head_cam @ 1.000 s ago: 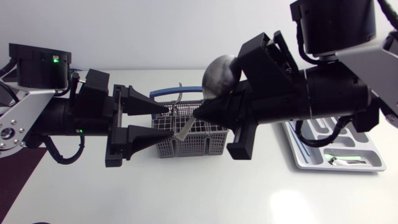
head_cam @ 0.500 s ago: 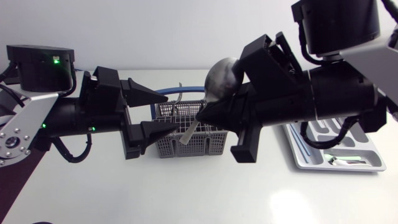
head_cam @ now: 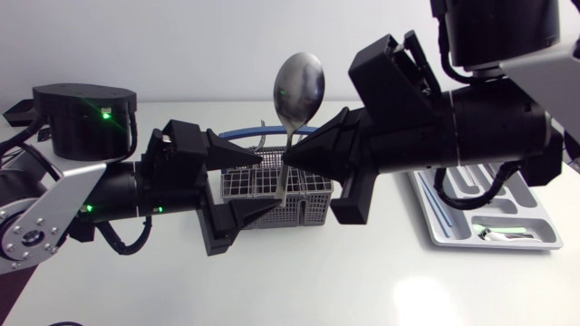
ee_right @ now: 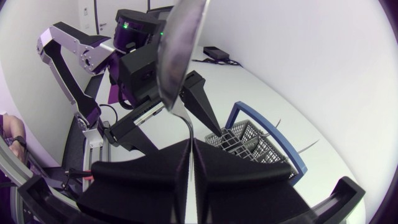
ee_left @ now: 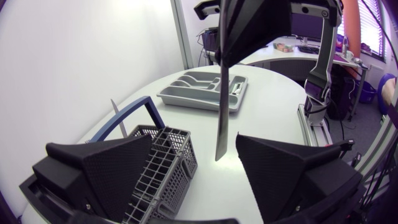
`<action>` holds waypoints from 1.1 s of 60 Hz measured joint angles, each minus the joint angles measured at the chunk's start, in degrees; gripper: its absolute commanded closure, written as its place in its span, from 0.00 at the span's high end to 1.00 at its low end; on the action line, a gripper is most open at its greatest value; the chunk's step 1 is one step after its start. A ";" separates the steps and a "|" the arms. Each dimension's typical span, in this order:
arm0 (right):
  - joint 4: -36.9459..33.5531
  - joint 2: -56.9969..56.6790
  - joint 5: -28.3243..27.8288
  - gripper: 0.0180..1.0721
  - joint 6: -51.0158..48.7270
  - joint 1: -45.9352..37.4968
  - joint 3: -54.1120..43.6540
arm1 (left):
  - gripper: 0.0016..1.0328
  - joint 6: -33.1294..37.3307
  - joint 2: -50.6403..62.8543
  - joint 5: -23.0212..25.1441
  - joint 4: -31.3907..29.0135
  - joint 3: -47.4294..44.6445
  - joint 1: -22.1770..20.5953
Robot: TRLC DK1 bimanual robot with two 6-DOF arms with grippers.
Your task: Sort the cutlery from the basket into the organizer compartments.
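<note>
My right gripper [head_cam: 290,165] is shut on the handle of a large metal spoon [head_cam: 297,83] and holds it upright, bowl up, above the grey mesh basket [head_cam: 308,204]. In the right wrist view the spoon [ee_right: 177,56] rises from between the closed fingers [ee_right: 161,180]. My left gripper [head_cam: 265,184] is open. Its two fingers stand on either side of the spoon's lower handle [ee_left: 221,106] without touching it. The basket [ee_left: 165,168] lies under the left gripper [ee_left: 205,142]. The grey organizer [head_cam: 437,226] sits at the right.
The basket has a blue handle [head_cam: 243,133], and a thin blade [ee_left: 115,117] sticks up from it. The organizer [ee_left: 186,99] holds a piece of cutlery [head_cam: 500,234] in its near compartment. Both arms crowd the space over the basket.
The right gripper has turned the spoon from tilted to upright. The left arm has moved right, bringing its open fingers around the spoon's handle.
</note>
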 measured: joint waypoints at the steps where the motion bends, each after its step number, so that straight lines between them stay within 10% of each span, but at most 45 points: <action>1: 0.00 0.00 0.02 0.05 0.00 -0.20 0.00 | 0.90 0.02 0.00 -0.02 0.11 0.00 0.00; 22: -3.56 -2.99 2.67 0.05 -0.26 -15.65 0.00 | 0.91 -0.20 -0.02 -1.33 -0.11 0.02 8.02; 66: -9.92 18.75 17.55 0.05 -5.68 -47.43 10.93 | 0.93 -0.17 -0.57 -10.08 -1.46 0.02 8.17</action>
